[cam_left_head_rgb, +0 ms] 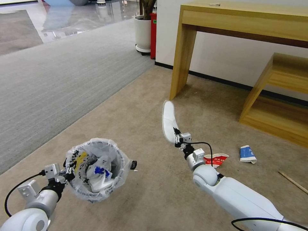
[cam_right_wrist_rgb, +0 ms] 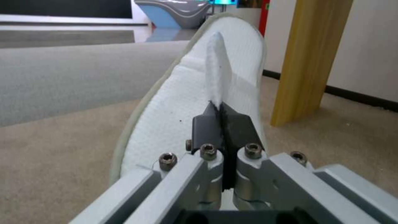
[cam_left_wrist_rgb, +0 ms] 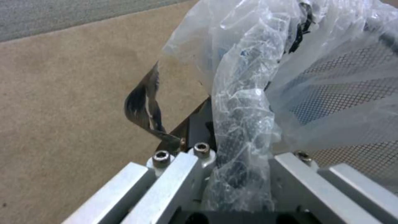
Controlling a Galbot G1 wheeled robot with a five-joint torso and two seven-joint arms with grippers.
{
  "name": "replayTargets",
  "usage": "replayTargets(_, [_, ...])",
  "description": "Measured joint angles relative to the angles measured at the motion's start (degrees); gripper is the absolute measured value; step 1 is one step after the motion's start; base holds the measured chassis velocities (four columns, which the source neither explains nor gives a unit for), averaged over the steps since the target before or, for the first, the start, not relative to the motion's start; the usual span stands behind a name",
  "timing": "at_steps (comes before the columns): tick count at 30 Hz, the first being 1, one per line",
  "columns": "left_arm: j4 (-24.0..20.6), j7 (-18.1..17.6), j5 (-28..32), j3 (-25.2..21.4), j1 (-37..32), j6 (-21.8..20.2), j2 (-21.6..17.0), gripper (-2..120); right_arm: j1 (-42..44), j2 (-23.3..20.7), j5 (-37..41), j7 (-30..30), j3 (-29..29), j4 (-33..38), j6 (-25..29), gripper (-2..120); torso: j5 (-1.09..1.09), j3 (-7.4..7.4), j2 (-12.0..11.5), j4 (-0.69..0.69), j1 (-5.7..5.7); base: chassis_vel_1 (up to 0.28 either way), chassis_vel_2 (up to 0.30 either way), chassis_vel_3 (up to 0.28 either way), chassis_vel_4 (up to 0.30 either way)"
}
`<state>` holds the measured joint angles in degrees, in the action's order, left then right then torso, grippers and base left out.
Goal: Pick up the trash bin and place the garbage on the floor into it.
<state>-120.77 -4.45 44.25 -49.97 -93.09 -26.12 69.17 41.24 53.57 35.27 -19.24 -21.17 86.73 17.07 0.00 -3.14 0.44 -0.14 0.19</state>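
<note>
Jaws of your right gripper (cam_right_wrist_rgb: pixel 222 116) are pinched tight on a white slipper (cam_left_head_rgb: pixel 169 120), held up above the beige floor (cam_left_head_rgb: pixel 154 192). Your left gripper (cam_left_head_rgb: pixel 68 175) clamps the bagged rim of the trash bin (cam_left_head_rgb: pixel 96 168), lifted off the floor. A red cup (cam_left_head_rgb: pixel 216 159) and a blue cup (cam_left_head_rgb: pixel 247 154) lie near the shelf (cam_left_head_rgb: pixel 279 96).

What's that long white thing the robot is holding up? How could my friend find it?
Start at the light wooden table by the wall and look at the beige carpet in front of its leg. There the right gripper holds up a white slipper, pinched by a fold of its fabric. Unlike the crushed red cup and blue cup lying on the carpet, it is long, soft, white and lifted.
</note>
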Motion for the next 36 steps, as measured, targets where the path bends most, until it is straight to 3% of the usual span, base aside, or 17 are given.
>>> replayTargets(16, [0.48, -2.83, 4.64, 1.53, 1.94, -2.65, -4.88, 1, -1.2, -1.5, 2.53, 4.67, 0.03, 5.98, 3.82, 0, -0.01, 0.0, 0.0, 0.0, 0.0, 0.0, 0.0, 0.0, 0.0])
replayTargets(22, [0.17, -6.8, 10.29, 1.71, 1.35, -5.39, -8.19, 1, -4.49, -1.14, 2.34, 11.42, -1.91, 8.35, 8.25, 0, 0.0, 0.0, 0.0, 0.0, 0.0, 0.0, 0.0, 0.0, 0.0])
replayTargets(31, [-0.42, -7.52, 12.11, 2.48, 0.98, -6.31, -9.59, 1, -7.82, -0.97, 6.86, 17.88, -5.31, 11.79, 11.12, 0, -0.01, 0.0, 0.0, 0.0, 0.0, 0.0, 0.0, 0.0, 0.0])
replayTargets(36, [-0.89, -7.94, 12.58, 2.89, 1.18, -6.68, -9.6, 1, -11.41, -0.51, 11.88, 22.16, -9.95, 13.52, 12.63, 0, -0.01, 0.0, -0.01, -0.02, 0.0, 0.0, 0.0, 0.0, 0.0])
